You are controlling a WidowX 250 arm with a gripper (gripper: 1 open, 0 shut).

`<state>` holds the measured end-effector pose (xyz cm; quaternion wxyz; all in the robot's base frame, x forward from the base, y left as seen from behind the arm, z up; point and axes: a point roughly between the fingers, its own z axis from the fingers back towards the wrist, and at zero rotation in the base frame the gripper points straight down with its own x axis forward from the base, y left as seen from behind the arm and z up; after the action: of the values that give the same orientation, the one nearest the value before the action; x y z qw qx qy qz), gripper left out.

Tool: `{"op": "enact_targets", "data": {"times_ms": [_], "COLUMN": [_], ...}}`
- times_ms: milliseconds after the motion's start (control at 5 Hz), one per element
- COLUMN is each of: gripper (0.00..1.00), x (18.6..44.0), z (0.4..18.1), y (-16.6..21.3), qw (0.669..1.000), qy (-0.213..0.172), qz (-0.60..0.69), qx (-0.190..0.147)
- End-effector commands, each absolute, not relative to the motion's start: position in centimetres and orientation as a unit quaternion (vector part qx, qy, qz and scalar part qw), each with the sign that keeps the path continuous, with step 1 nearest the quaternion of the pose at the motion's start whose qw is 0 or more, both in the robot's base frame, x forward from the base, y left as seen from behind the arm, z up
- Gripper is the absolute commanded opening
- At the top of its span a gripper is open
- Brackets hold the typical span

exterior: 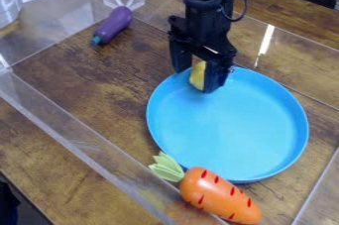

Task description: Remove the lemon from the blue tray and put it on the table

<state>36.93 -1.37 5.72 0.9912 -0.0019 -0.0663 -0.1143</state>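
The lemon (199, 75), small and yellow, lies at the far-left edge of the round blue tray (245, 135). My gripper (201, 72) points straight down over it, open, with one black finger on each side of the lemon. The fingers straddle the fruit without visibly squeezing it. The fingers hide part of the lemon. The tray rests on the dark wood table (79, 80).
An orange carrot (215, 193) with green leaves lies just in front of the tray. A purple eggplant (113, 24) rests at the back left. Clear plastic walls (66, 135) run along the table's front-left and rear sides.
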Motion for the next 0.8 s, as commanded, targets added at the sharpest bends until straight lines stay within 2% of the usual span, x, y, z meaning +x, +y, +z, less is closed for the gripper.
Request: {"op": "enact_targets", "data": {"times_ms": [0, 600], "gripper": [1.0, 1.0], "x": [38.2, 40.2], "z": [6.1, 7.1], "y": [-1.3, -1.9], "qw": [0.988, 0.979], "qy": [-0.089, -0.097], "qz": [-0.125, -0.18], "qx": [0.003, 0.005]}}
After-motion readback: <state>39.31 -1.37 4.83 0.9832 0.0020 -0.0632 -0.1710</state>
